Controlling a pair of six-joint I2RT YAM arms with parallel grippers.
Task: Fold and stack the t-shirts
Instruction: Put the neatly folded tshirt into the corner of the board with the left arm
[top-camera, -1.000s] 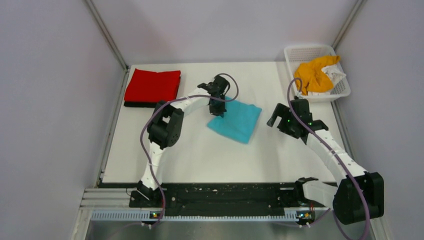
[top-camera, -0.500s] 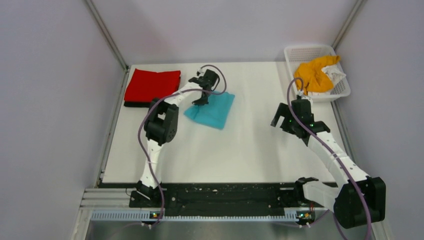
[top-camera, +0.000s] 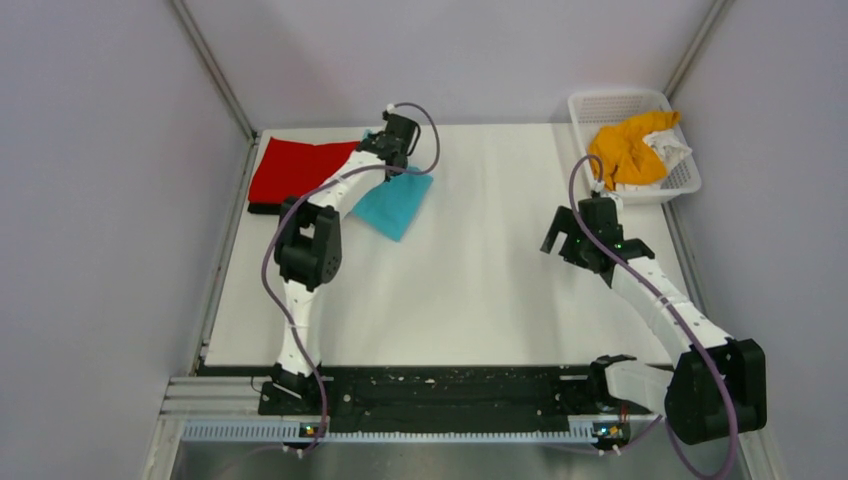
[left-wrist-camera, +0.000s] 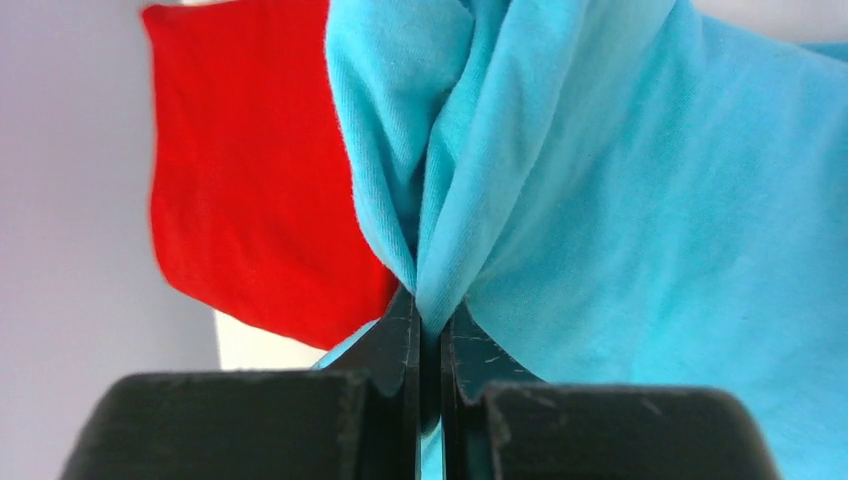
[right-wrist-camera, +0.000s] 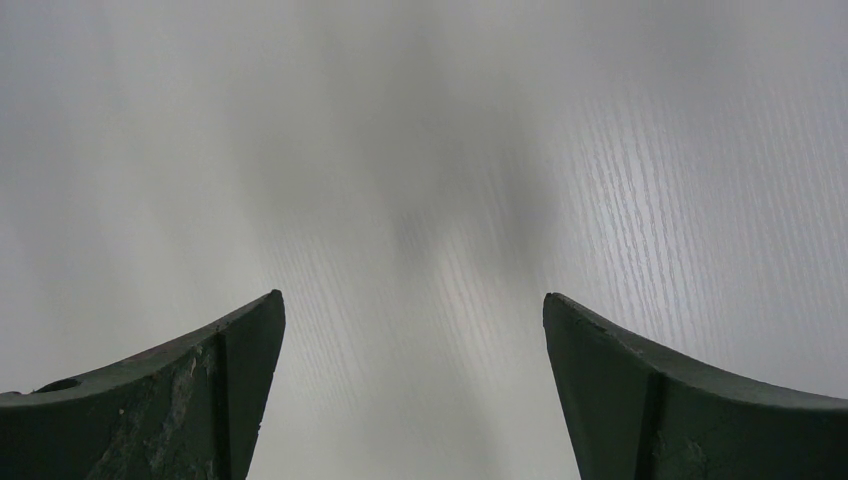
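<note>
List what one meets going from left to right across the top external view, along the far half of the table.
red t-shirt → turquoise t-shirt → right gripper → white mesh basket

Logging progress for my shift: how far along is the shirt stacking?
Done: a folded red cloth shirt lies on a black one. In hand: the left gripper pinches the folded turquoise shirt beside that stack. Left: orange shirt, white shirt, crumpled in the white mesh basket.
</note>
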